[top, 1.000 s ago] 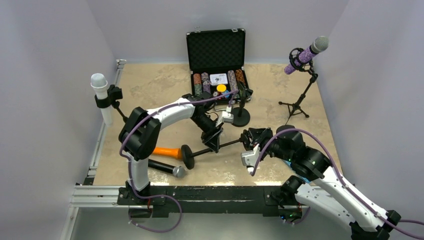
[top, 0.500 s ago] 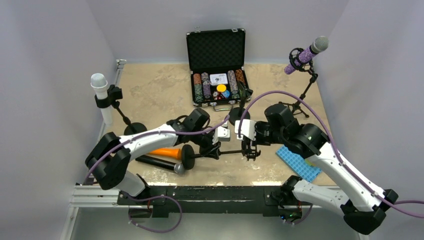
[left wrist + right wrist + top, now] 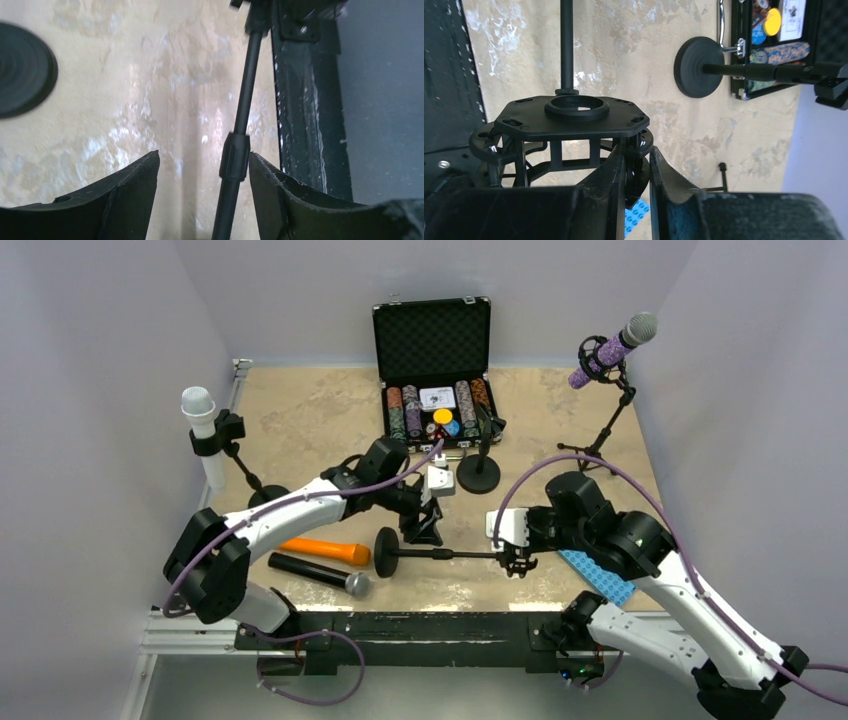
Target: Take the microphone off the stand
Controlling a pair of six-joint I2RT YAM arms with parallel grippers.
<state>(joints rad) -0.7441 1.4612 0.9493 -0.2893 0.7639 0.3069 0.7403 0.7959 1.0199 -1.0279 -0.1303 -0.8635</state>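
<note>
A black stand is held sideways above the table near the front edge, with its base disc (image 3: 386, 552), its pole (image 3: 450, 554) and an empty shock mount (image 3: 517, 562). My right gripper (image 3: 512, 550) is shut on the mount's ring (image 3: 639, 145), as the right wrist view (image 3: 638, 156) shows. My left gripper (image 3: 424, 525) is open astride the pole (image 3: 235, 160), which runs close by the right finger (image 3: 280, 200). A black microphone (image 3: 320, 570) and an orange one (image 3: 322, 548) lie left of the base disc.
A white microphone (image 3: 200, 420) stands in a stand at the left edge. A purple microphone (image 3: 610, 348) sits in a tripod stand at the back right. A round-based stand (image 3: 478, 475) and an open chip case (image 3: 432, 370) are behind. A blue plate (image 3: 598, 575) lies under the right arm.
The stand has swung level along the front edge. My right gripper moved nearer the front with the mount. My left gripper rose a little over the pole.
</note>
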